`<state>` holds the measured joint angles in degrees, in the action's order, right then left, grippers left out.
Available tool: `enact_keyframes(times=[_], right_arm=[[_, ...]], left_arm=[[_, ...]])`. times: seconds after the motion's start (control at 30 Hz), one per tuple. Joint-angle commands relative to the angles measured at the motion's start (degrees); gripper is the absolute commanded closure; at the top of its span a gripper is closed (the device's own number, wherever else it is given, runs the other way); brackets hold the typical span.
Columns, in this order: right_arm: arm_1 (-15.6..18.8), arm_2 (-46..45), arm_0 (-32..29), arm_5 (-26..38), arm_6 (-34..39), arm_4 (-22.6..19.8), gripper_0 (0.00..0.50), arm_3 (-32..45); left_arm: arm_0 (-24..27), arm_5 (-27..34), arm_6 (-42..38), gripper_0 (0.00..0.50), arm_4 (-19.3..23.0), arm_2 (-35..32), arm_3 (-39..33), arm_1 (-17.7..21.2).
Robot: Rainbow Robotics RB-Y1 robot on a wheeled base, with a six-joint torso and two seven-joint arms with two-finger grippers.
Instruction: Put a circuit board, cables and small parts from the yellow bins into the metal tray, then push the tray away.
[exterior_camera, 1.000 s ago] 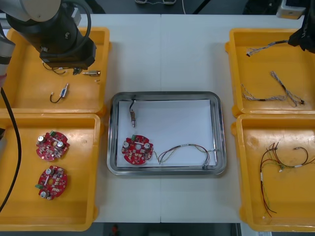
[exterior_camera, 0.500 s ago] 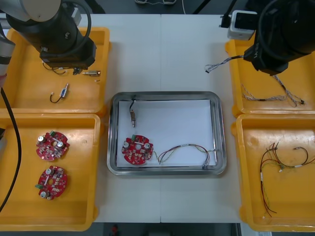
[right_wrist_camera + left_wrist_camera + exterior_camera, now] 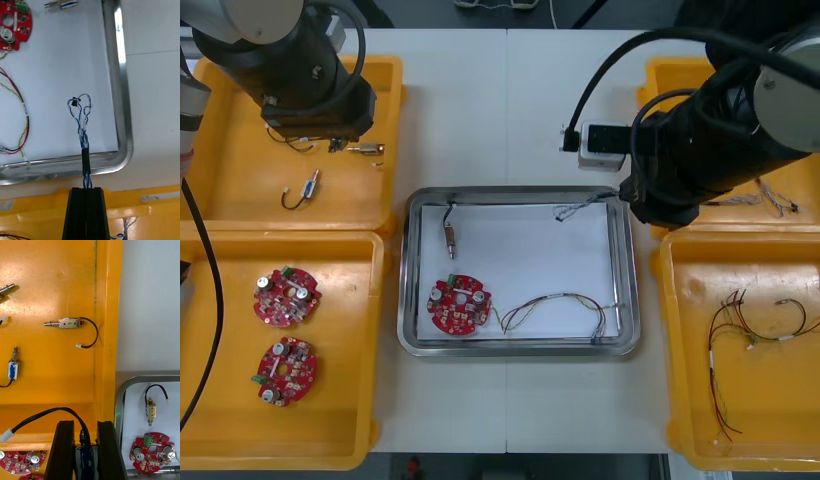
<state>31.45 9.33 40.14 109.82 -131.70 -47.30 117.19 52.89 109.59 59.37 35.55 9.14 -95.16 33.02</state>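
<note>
Right tool (image 3: 86,188), by tray (image 3: 125,112), pinches one cable (image 3: 83,123) (left tool (image 3: 85,423): one small metal part (image 3: 84,459)).

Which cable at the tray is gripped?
The twisted blue and white cable, pinched in the right gripper at the metal tray's far right corner. The red and yellow cable lies loose in the tray. The left gripper hovers over the left bins.

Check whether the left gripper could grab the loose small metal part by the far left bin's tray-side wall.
Probably not yet. Nothing covers that small metal part, but the left gripper is shut on a second part with a black cable, so it would have to let go first.
</note>
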Motion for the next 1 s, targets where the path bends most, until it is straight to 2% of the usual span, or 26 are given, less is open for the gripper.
enact_keyframes(times=[0.03, 0.33, 0.47, 0.67, 1.0], right_arm=[[-2.89, 4.21, -1.91, -1.01, 1.01, 3.27, 0.500, 1.81], [-5.70, 8.52, -4.28, -4.79, 0.92, 9.16, 0.500, 1.81], [-5.79, 9.57, -6.57, -7.78, 0.57, 10.57, 0.500, 1.81], [-5.79, 13.26, -8.41, -10.94, -0.04, 15.84, 0.500, 1.37], [-5.79, 14.93, -8.50, -17.53, -1.28, 16.98, 0.500, -4.34]], left_arm=[[1.61, 0.41, -5.84, 0.499, 0.48, -1.76, -1.96, -0.24], [1.61, 0.41, -5.84, 0.498, 0.57, -1.76, -1.96, -0.24], [1.61, 0.41, -5.84, 0.498, 0.57, -1.76, -1.96, -0.24], [1.61, 0.41, -5.84, 0.499, 0.57, -1.84, -1.96, -0.24], [1.61, 0.41, -5.84, 0.499, 0.57, -1.76, -1.96, -0.24]])
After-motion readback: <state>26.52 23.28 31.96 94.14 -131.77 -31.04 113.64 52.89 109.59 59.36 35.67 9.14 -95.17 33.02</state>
